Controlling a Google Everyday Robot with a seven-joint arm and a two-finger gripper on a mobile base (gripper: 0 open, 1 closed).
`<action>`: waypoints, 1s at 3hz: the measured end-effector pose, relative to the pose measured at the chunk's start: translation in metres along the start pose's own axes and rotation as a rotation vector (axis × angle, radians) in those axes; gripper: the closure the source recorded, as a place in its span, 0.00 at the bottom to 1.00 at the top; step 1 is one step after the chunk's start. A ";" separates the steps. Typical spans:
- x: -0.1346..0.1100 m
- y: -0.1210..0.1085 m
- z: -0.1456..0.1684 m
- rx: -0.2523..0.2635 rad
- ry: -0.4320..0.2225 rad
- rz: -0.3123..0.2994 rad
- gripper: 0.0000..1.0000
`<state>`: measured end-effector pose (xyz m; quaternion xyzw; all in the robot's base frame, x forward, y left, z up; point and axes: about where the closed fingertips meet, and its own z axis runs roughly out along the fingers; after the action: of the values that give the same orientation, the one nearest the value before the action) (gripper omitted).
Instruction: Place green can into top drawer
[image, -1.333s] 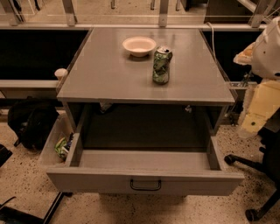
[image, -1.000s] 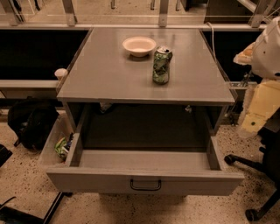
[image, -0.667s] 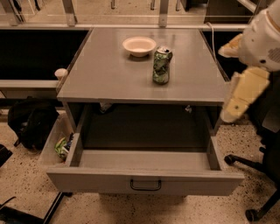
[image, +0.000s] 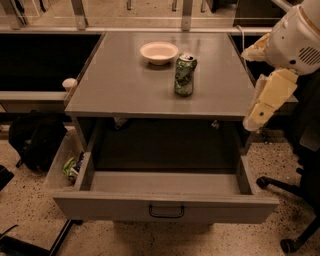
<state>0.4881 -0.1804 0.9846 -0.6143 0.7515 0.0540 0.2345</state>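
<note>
The green can (image: 184, 75) stands upright on the grey table top (image: 125, 87), right of centre, just in front of a pale round bowl (image: 159, 52). The top drawer (image: 165, 206) is pulled wide open below the table's front edge, with its small black handle (image: 166, 212) at the centre of the front panel, and nothing shows inside it. My gripper (image: 256, 117) hangs from the white arm at the right edge of the table, to the right of the can, apart from it and well above the table top.
A translucent plastic bin (image: 59, 167) with some litter sits left of the drawer. A black bag (image: 32, 142) lies on the floor at the left. A black chair base (image: 292, 200) stands at the right. A small white cup (image: 69, 83) shows at the table's left edge.
My arm has swung left from the right edge of view toward the table's right side. The can, the bowl and the drawer have not moved.
</note>
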 end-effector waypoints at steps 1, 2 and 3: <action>-0.012 -0.018 0.002 0.019 -0.034 -0.022 0.00; -0.020 -0.030 0.003 0.031 -0.057 -0.037 0.00; -0.045 -0.055 0.020 -0.034 -0.146 -0.085 0.00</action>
<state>0.5521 -0.1458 0.9966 -0.6440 0.7045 0.1016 0.2803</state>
